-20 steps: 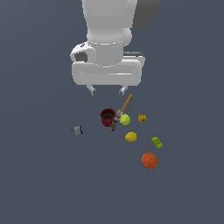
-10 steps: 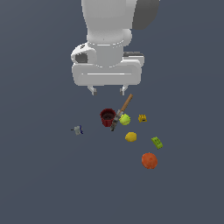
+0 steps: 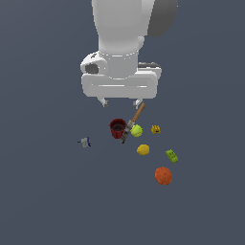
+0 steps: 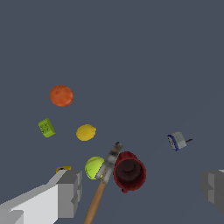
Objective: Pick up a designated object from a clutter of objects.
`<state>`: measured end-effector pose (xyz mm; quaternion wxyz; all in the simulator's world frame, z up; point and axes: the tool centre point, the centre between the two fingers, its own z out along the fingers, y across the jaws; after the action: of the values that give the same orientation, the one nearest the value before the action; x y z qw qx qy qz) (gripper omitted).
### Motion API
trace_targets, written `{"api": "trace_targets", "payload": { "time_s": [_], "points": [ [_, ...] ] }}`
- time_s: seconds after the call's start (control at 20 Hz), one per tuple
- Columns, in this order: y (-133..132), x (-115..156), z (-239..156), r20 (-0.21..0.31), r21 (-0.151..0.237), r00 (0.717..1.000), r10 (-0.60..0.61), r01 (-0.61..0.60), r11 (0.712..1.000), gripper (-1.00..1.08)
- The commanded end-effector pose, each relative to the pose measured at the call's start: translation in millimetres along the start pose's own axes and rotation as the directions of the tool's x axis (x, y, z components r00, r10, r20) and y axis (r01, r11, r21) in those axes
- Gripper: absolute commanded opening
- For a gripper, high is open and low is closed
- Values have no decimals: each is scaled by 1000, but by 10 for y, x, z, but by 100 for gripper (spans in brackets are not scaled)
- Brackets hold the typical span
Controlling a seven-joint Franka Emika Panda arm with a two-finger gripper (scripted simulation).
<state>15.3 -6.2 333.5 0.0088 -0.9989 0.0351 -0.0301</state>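
gripper (image 3: 120, 102) hangs empty with fingers spread wide, high in the upper middle of the exterior view above the cup (image 3: 117, 128), likely poised to travel. orange ball (image 3: 163, 175) sits apart at lower right, free of the clutter and easy to approach. floor is plain dark grey; no room visible.

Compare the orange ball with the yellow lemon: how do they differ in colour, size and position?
The orange ball is orange-red; the yellow lemon is yellow. The orange ball looks larger and rounder; the lemon is smaller and slightly oval. The orange ball lies farthest from the dark red cup; the lemon lies between them. Both rest apart from other items, ungrasped.
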Motion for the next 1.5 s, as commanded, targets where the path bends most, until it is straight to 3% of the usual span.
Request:
{"api": "trace_targets", "payload": {
  "time_s": [0.0, 0.35, 0.7, 1.05, 1.45],
  "points": [
    [-38, 45, 41, 2, 0, 999, 32, -32, 999, 100],
    [-189, 217, 211, 8, -1, 987, 161, -161, 987, 100],
    [-375, 399, 426, 14, -5, 952, 306, -306, 952, 100],
    [-571, 563, 661, 19, -11, 895, 445, -445, 896, 100],
    [-804, 723, 952, 22, -20, 807, 590, -590, 807, 100]
  ]
}}
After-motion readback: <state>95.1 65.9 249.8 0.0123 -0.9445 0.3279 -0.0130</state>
